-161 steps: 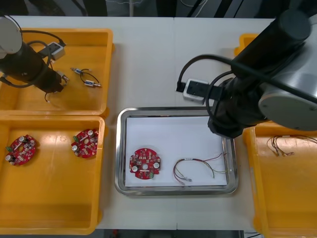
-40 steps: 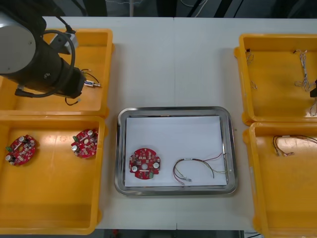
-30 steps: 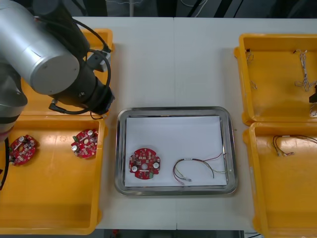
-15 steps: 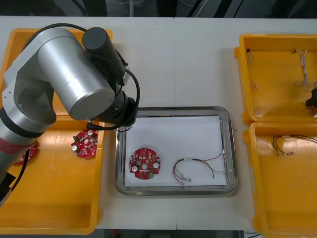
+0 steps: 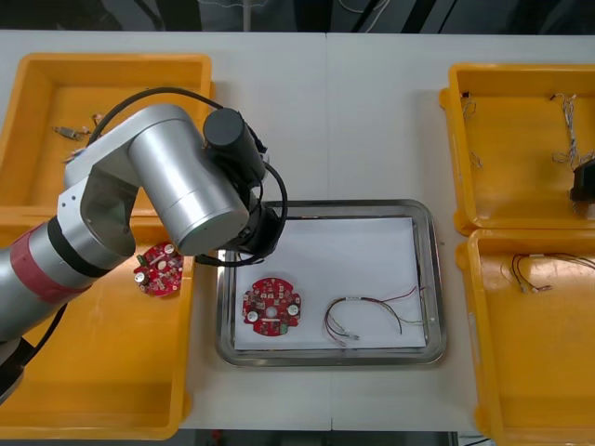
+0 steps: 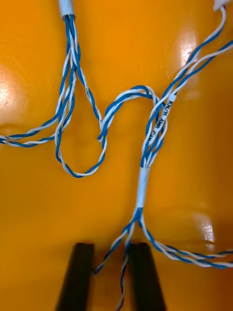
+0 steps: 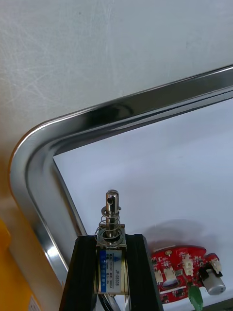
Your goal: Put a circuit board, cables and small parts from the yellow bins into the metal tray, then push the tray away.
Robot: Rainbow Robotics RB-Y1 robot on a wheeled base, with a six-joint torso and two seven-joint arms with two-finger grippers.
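My left gripper (image 7: 110,272) is shut on a small metal part (image 7: 110,252) with a spring and pin, held just above the far-left corner of the metal tray (image 7: 97,121). In the front view the silver left arm (image 5: 186,186) covers that far-left corner of the tray (image 5: 330,205). A red circuit board (image 5: 271,307) and a thin cable (image 5: 367,311) lie on the tray's white inside. My right gripper (image 6: 110,274) is low in the far right yellow bin (image 5: 511,139), its fingers close together with strands of the twisted blue and white cable (image 6: 141,184) between them.
One circuit board (image 5: 158,269) lies in the near left bin (image 5: 93,372), partly under the arm. Small metal parts (image 5: 70,133) sit in the far left bin. A red and yellow cable (image 5: 535,271) lies in the near right bin.
The left arm has swung from the far left bin to the tray's left corner, carrying the small metal part. The right gripper has moved from over the tray to the far right bin.
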